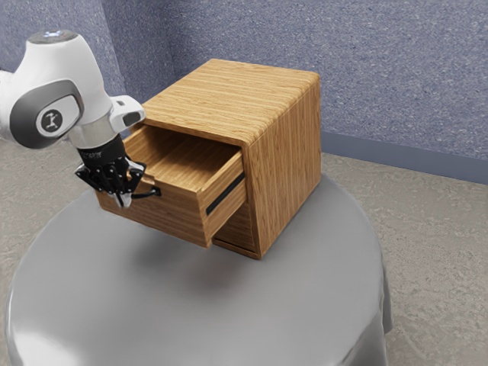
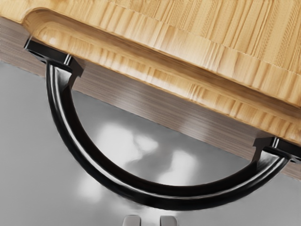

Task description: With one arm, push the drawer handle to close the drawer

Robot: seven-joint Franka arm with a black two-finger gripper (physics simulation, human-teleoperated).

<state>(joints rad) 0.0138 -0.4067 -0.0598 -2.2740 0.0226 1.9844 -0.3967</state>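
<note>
Drawer (image 1: pixel 169 208): stands well out of the wooden cabinet (image 1: pixel 286 145), on the near side, toward the exterior view's left; shows a black slide rail (image 1: pixel 226 194) along the side wall.
Handle (image 1: pixel 148 193): bows outward from the drawer front in a black arc, fixed at both ends.
Gripper (image 1: pixel 123 200): points downward by the handle, on the near left in the exterior view.
Claw state of the gripper (image 2: pixel 150 221): slightly spread, with a narrow gap between the fingertips (image 2: pixel 132 221); grips nothing.
Fingertip place: just outside the arc, near the middle of the bow; cannot tell whether touching.
Arm (image 1: pixel 72 61): reaches in from the exterior view's left.
Cabinet place: sits toward the far side of the round grey table (image 1: pixel 191 313).
Wall (image 1: pixel 381 69): rises on the far side, speckled blue-grey.
</note>
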